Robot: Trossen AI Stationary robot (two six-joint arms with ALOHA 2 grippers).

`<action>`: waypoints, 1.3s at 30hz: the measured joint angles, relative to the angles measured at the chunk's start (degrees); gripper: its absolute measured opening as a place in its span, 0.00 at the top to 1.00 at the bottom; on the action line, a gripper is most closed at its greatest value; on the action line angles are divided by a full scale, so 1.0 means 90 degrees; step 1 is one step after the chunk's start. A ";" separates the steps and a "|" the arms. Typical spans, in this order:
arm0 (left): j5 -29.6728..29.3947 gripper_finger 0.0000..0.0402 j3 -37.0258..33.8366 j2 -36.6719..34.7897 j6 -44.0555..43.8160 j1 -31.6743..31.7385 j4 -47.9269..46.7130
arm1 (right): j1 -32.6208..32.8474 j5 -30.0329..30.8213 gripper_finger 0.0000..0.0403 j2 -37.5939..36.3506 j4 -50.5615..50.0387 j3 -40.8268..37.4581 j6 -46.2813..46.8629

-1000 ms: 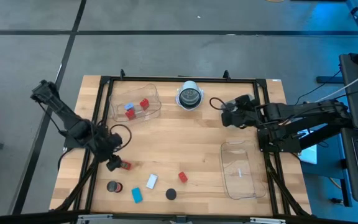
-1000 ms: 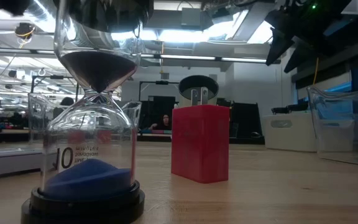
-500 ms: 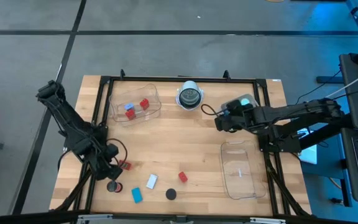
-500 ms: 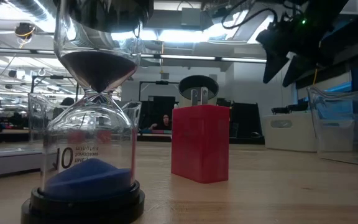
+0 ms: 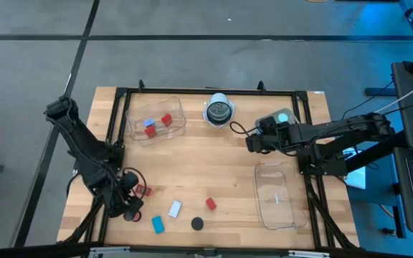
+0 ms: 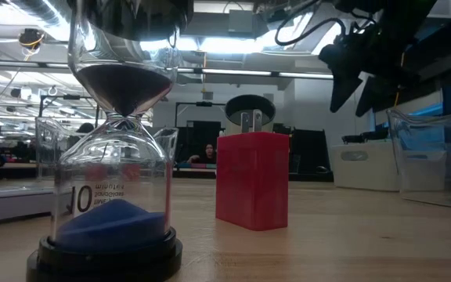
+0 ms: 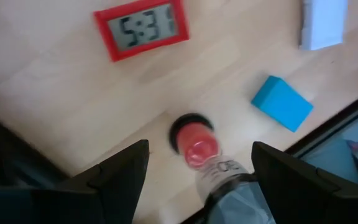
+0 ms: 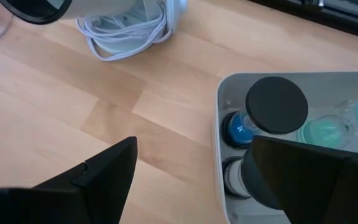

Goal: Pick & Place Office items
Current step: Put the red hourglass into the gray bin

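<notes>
My left gripper (image 5: 129, 208) hangs open near the table's near left corner, pointing steeply down. In the left wrist view its fingers stand on either side of an upright hourglass with red sand (image 7: 194, 142) without touching it. Around it lie a red-framed clock tag (image 7: 142, 28), a blue block (image 7: 281, 103) and a white block (image 7: 322, 22). A red block (image 5: 211, 204) and a black disc (image 5: 198, 223) lie farther right. My right gripper (image 5: 249, 142) hangs open above the table's right middle.
A clear tray (image 5: 156, 118) at the far left holds red and blue pieces. A second clear tray (image 5: 274, 193) stands near the right edge. A round white-rimmed object with a cable (image 5: 219, 111) sits at the far middle. A black frame (image 5: 120, 93) runs round the table.
My left gripper has gone toward the table's near edge and down, rolling about its own axis, from beside the red clock tag to over the red-sand hourglass. My right gripper has come down and a little toward the table's left. Both have stayed open.
</notes>
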 joint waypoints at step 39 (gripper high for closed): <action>-0.0037 0.30 0.0000 0.0454 0.0524 -0.0151 0.0653 | 0.0177 -0.0281 0.21 -0.0005 0.0024 -0.0003 0.0499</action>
